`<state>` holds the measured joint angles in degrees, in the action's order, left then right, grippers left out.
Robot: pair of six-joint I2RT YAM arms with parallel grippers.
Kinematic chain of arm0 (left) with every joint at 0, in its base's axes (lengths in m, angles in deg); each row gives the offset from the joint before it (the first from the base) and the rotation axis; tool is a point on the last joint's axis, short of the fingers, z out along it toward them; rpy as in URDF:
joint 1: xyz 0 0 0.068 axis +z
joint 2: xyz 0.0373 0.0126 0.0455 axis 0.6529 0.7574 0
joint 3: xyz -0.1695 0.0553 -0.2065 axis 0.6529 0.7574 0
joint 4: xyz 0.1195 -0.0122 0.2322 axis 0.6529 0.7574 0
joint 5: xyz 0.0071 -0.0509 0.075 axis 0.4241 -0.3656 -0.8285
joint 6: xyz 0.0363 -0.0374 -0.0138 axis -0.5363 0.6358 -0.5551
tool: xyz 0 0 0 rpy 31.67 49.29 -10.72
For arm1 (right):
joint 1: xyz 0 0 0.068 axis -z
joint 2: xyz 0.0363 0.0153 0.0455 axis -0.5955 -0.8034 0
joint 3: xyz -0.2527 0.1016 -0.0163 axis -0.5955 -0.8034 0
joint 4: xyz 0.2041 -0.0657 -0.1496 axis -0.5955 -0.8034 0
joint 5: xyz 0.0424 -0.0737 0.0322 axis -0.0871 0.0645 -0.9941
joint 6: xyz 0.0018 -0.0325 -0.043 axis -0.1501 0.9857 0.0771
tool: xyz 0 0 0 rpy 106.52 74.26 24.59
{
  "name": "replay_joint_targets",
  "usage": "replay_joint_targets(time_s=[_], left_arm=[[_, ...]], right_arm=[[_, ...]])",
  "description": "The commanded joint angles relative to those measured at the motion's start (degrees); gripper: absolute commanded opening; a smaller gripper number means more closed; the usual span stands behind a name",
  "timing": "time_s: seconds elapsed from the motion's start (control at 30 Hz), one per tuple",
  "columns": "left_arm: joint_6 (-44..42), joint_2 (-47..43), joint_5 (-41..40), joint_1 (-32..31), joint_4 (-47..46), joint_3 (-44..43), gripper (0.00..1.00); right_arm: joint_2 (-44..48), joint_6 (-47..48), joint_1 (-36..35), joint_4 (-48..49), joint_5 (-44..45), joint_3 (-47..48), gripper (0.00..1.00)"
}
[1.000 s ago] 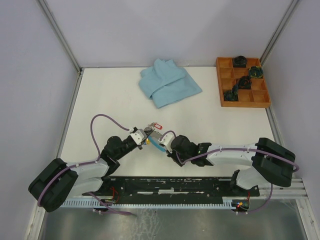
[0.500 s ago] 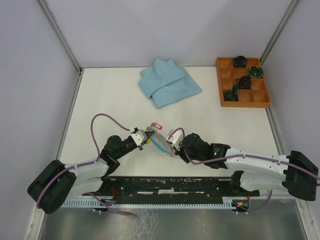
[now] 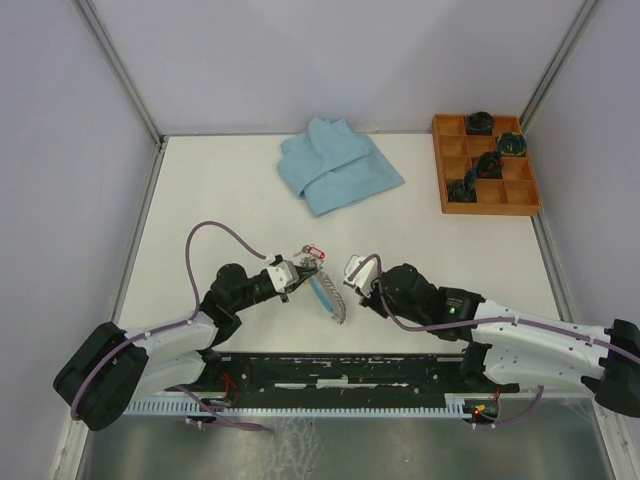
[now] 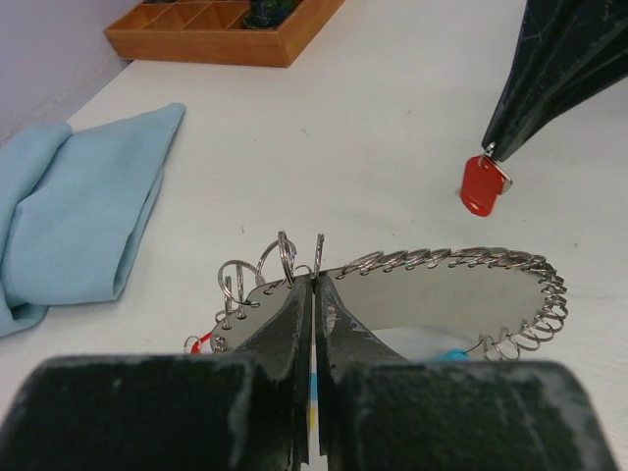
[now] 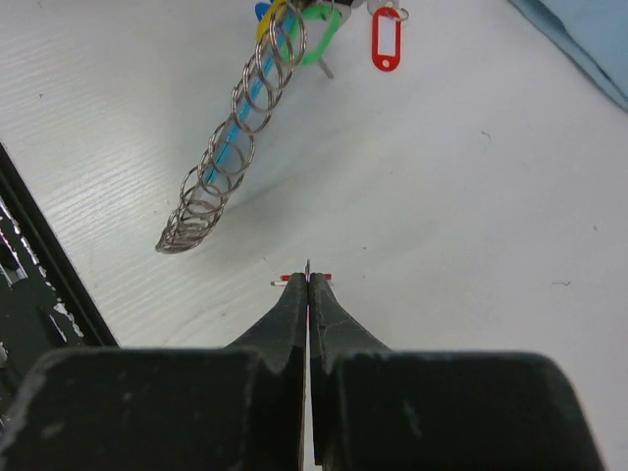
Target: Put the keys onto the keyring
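Coiled wire keyring (image 4: 451, 257) with a light-blue strip is being pinched by the left gripper (image 4: 314, 285); right gripper (image 5: 308, 277) is hovering to its right, fingers pressed together.

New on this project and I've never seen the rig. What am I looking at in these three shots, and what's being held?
Two robot arms are bolted at the table's near edge, each ending in two fingers. The wide picture is from a fixed camera above and behind them. The other two are from cameras on the left and right wrists, looking along their own fingers. The left arm's fingers are shut on the rim of the coiled metal keyring, with tagged keys bunched near that grip. The right arm's fingers are shut on a small red tag, held apart from the ring. Also on the white table: a folded light-blue cloth and a wooden compartment tray with dark items in some cells.
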<state>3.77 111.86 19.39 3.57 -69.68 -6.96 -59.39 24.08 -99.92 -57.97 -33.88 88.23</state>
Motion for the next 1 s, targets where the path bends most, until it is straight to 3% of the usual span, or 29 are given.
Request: replay_joint_targets(time_s=[0.0,0.23,0.4,0.7,0.97], left_arm=[[-1.62,1.25,7.55,0.19,0.07,-4.55,0.03],[-6.26,3.33,15.64,0.36,7.64,-8.95,0.03],[-5.24,6.04,20.75,2.90,7.98,-10.95,0.03],[-8.77,7.55,22.74,3.42,12.29,-13.12,0.03],[-11.06,5.90,21.09,3.43,14.71,-12.53,0.03]], right_arm=[[2.92,4.71,2.16,6.65,-3.83,-0.07,0.01],[1.66,7.61,12.82,12.58,-20.75,0.44,0.01],[-5.99,13.22,18.39,15.06,-35.25,5.05,0.01],[-12.16,21.61,18.55,13.78,-41.64,9.02,0.01],[-14.36,17.56,18.54,26.92,-42.09,3.89,0.01]])
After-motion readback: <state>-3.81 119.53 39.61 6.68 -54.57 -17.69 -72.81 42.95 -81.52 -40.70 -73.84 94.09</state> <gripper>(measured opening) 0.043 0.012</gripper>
